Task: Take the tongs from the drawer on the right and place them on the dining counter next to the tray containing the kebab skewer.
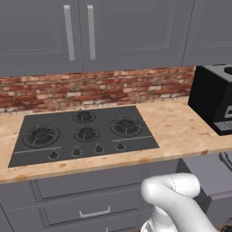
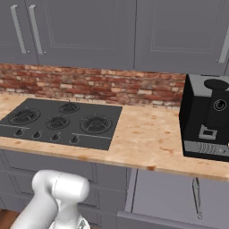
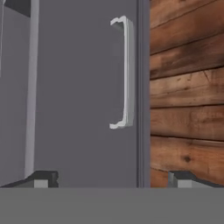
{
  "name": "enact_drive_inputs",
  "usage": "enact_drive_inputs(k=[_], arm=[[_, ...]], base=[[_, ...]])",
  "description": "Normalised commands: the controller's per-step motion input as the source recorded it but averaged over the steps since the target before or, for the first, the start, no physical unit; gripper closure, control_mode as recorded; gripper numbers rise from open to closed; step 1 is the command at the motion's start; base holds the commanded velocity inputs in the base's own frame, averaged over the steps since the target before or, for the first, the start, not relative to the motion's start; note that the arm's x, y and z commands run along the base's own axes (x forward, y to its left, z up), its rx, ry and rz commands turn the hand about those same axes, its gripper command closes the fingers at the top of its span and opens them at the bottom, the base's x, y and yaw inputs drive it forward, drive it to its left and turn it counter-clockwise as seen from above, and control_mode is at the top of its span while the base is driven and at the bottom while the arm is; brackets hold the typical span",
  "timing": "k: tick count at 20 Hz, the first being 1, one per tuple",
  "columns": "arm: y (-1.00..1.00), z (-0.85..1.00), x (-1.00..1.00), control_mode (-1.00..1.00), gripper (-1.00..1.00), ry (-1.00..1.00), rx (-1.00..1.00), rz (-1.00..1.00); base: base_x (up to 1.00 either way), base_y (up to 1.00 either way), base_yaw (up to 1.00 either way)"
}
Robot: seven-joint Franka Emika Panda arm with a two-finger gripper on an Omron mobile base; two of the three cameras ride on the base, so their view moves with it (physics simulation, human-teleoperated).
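Two dark finger tips [image 3: 43, 178] stand far apart at the bottom corners of the hand view. The pincer [image 3: 113, 181] is spread wide, released, with nothing between its jaws. Just past it is a flat grey cabinet front [image 3: 78, 96] with a silver bar handle [image 3: 124, 72] running up the middle of the frame. Brown wooden floor planks [image 3: 188, 87] take the right third.

In the base views the white arm [image 2: 58, 197] rises as a bent, rounded elbow, at the lower left of the right base view and the lower right of the left base view [image 1: 174, 199]. From that bend it drops below the bottom edge.

To the right of the elbow, under the counter edge, the drawer [image 2: 165, 192] is pulled out, its grey box interior showing. The tongs [image 2: 196, 193] lie inside it as a slim silvery strip, lower right of the right base view, well apart from the arm. In the left base view the drawer [image 1: 204, 174] sits at the right edge, and a slim grey piece there [image 1: 225, 159] looks like the same tongs, cut off by the frame.

Above, a beige counter [image 2: 143, 134] carries a black hob [image 1: 84, 131] on the left and a black coffee machine [image 2: 208, 118] on the right. Behind these runs a red brick wall [image 1: 90, 88], and grey upper cabinets [image 2: 89, 27] fill the top.
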Motion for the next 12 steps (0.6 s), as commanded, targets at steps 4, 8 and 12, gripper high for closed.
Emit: enact_drive_inputs(k=[4, 8, 12], arm=[[0.17, 0.39, -0.16, -1.0, -1.0, 0.12, 0.0, 0.0], [0.25, 0.39, -0.12, -1.0, -1.0, 0.1, 0.0, 0.0], [0.26, 0.41, -0.07, -1.0, -1.0, 0.1, 0.0, 0.0]], base=[[0.0, 0.0, 0.0], [0.0, 0.0, 0.0], [0.0, 0.0, 0.0]])
